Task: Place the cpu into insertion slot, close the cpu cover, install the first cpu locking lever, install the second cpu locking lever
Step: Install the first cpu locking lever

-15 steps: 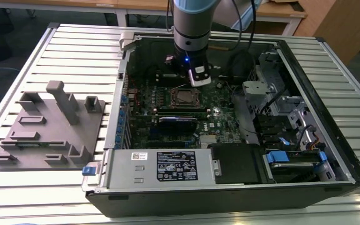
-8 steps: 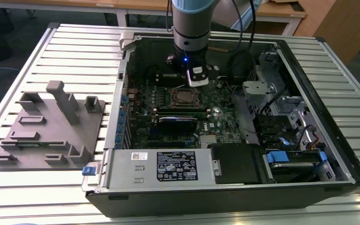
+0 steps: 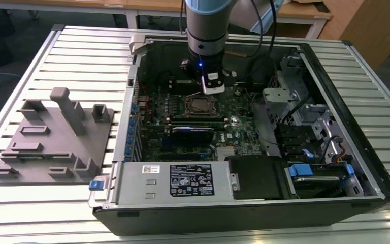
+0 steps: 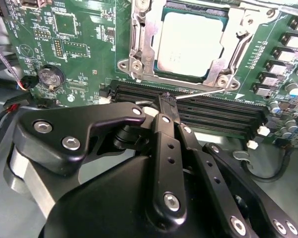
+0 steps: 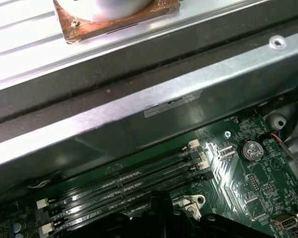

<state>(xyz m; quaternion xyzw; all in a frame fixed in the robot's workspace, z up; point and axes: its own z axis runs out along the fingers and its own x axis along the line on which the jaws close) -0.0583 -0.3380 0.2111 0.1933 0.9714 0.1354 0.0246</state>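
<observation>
Slatted metal counter (image 3: 19,213), open computer case (image 3: 249,218) lying on it: we judge the lever stage is in hand.

We see the cpu (image 4: 191,42) seated in the insertion slot (image 4: 194,8), mid-case toward the far wall, and the cpu cover (image 4: 139,44) lying flat around it, so we take the first two steps as done. The claw (image 4: 166,99) hangs just beside the socket with its fingers drawn together. Its tip meets a thin locking lever (image 4: 203,92) lying over the memory slots (image 4: 213,106). Whether it pinches or only presses that rod we cannot tell. Seating the lever, we reckon, calls for a downward push and a sideways tuck under its hook, steady enough that the springy rod does not slip.
</observation>
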